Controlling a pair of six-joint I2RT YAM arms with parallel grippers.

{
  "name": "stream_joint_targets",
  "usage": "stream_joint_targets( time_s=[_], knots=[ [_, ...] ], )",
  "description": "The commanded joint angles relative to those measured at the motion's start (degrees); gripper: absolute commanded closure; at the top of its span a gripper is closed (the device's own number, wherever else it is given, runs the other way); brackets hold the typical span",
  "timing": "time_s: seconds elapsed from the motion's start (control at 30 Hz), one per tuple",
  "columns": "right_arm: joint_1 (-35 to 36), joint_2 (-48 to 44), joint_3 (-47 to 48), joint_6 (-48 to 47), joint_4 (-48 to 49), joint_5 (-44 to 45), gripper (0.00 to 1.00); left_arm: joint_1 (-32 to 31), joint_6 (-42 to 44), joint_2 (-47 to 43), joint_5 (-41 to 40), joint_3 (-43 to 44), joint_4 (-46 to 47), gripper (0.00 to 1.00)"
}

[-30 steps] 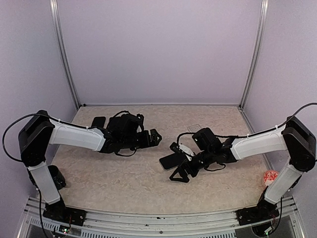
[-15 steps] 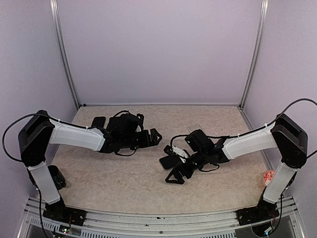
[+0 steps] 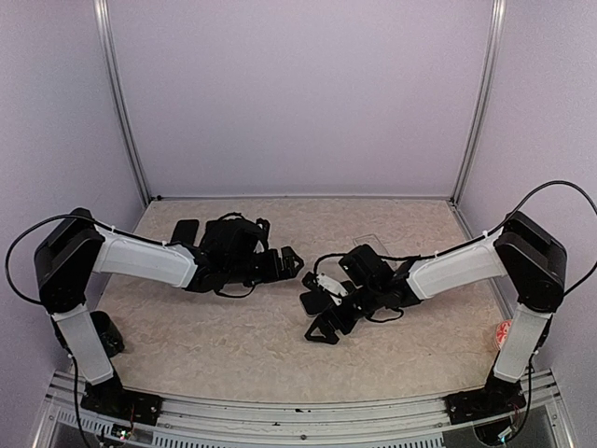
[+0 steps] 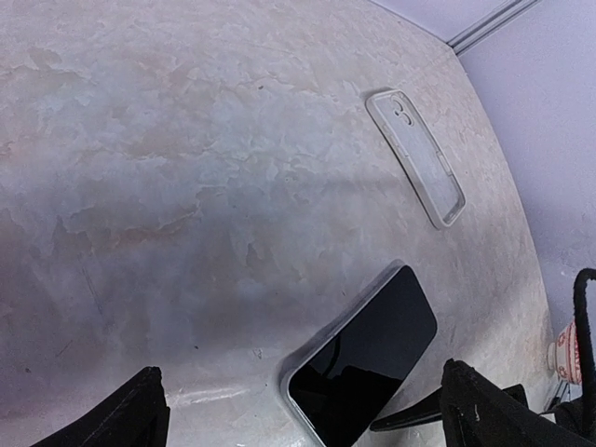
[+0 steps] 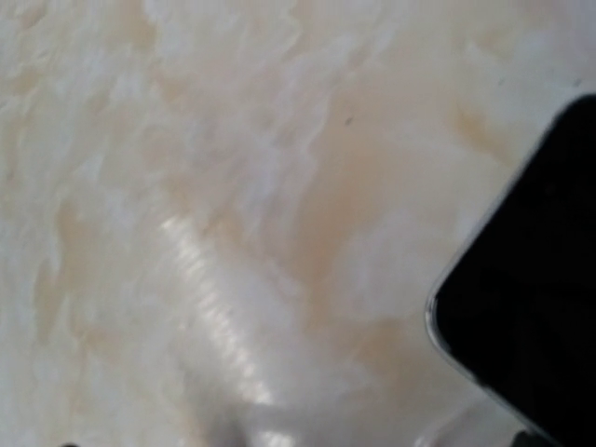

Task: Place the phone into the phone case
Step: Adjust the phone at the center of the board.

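Observation:
The phone [image 3: 313, 301] is a black slab lying screen up in the middle of the table; it also shows in the left wrist view [image 4: 365, 358] and at the right edge of the right wrist view [image 5: 531, 307]. The phone case [image 4: 415, 158] is a thin clear shell lying flat, apart from the phone, toward the back right [image 3: 366, 241]. My left gripper [image 3: 290, 260] hovers open just left of the phone, its fingers [image 4: 130, 414] standing wide apart with nothing between them. My right gripper [image 3: 326, 326] is open and low at the phone's near right edge, holding nothing.
A black slab [image 3: 185, 230] lies at the back left behind the left arm. A dark object [image 3: 107, 332] sits by the left arm's base. A red and white item [image 3: 508, 333] rests at the table's right edge. Purple walls enclose the table.
The right arm has swung left and lower, bringing its open gripper closer to the phone. The left arm has hardly moved. The phone and case lie where they were.

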Motion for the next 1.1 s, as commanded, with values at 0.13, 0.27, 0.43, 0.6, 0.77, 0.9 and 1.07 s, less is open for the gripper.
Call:
stream_joint_targets(
  time_s=[0.13,0.27,0.43,0.6,0.77,0.9,1.07],
  knots=[
    [0.5,3.5,4.0,-0.6,2.7,5.8,0.0,0.4,-0.9,-3.2,-0.7,-2.5,3.2,0.01],
    [0.5,5.2,6.2,-2.5,2.7,9.0,0.0,0.4,-1.1,-4.0,-0.7,-3.4,3.5,0.01],
    [0.0,7.3,8.5,-5.3,3.3,10.9,0.0,0.4,-1.7,-4.8,-0.8,-5.1,4.6,0.01],
    [-1.8,9.1,10.2,-6.8,5.1,9.6,0.0,0.4,-2.0,-5.8,-0.9,-6.4,5.3,0.01],
    [-3.6,6.8,9.2,-10.5,6.6,5.0,0.0,0.4,-2.0,-6.7,-1.2,-6.8,5.5,0.01],
    [-4.7,2.4,7.2,-14.2,5.9,4.6,0.0,0.3,-1.6,-7.1,-0.9,-6.9,5.9,0.01],
    [-7.3,-2.2,3.3,-18.3,5.9,6.2,0.0,0.3,-1.5,-6.4,0.0,-6.7,6.9,0.01]
  ],
)
